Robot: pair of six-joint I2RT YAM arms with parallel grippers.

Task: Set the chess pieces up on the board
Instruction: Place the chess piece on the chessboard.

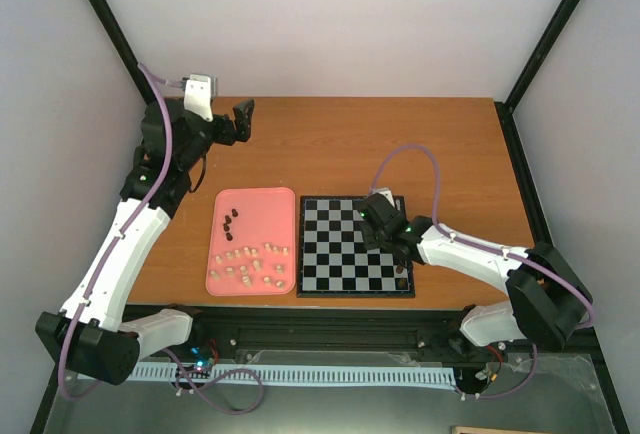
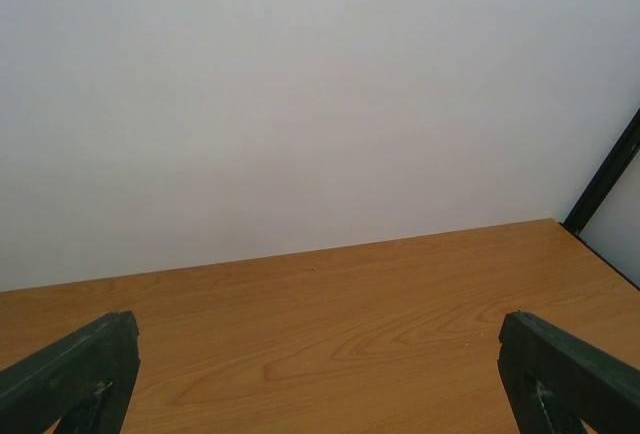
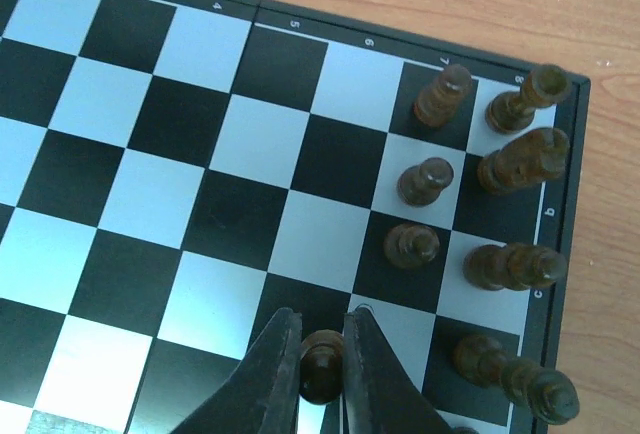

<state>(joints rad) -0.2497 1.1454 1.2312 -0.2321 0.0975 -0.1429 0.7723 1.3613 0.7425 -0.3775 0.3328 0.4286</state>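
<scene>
Since dark pawns [image 3: 425, 182] line the row inside the board's [image 3: 180, 184] edge, the right pincer [image 3: 322, 349] grips one more pawn [image 3: 320, 376] for the next square; the left pincer [image 1: 240, 116] gapes wide, beyond the board.

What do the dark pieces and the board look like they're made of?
The dark pieces: probably turned wood, brown with a glossy varnish; streaky tone and highlights show. The board: smooth printed surface, likely plastic or laminated card, with a soft sheen.

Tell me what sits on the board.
Dark chess pieces stand in two files along the board's edge; the right gripper holds a dark pawn. From above, the right arm hides most.
</scene>
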